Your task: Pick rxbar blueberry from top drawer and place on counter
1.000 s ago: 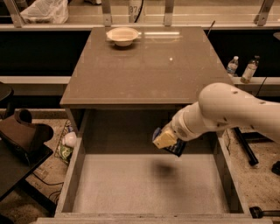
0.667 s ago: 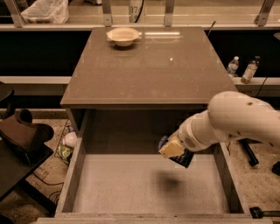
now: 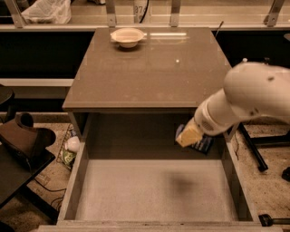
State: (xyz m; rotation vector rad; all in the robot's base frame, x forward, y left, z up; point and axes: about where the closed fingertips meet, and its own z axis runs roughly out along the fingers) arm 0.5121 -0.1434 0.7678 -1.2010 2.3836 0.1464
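The top drawer (image 3: pixel 77 181) stands pulled open below the counter (image 3: pixel 149 68), and its pale speckled floor is bare. My gripper (image 3: pixel 189 136) hangs over the drawer's back right part, just under the counter's front edge. It is shut on the rxbar blueberry (image 3: pixel 205 145), whose dark blue wrapper shows behind the yellowish fingers (image 3: pixel 188 137). The bar is held in the air, clear of the drawer floor, and casts a faint shadow there. My white arm (image 3: pixel 253 95) reaches in from the right.
A pale bowl (image 3: pixel 128 36) sits at the counter's far left. A pale ledge with metal posts (image 3: pixel 174 12) runs behind the counter. A dark chair-like object (image 3: pixel 22 140) stands at the left, and a dark stand (image 3: pixel 253 149) at the right of the drawer.
My gripper has moved to the right with the bar in it, dipping first and then rising towards the counter's front edge. The drawer has not moved.
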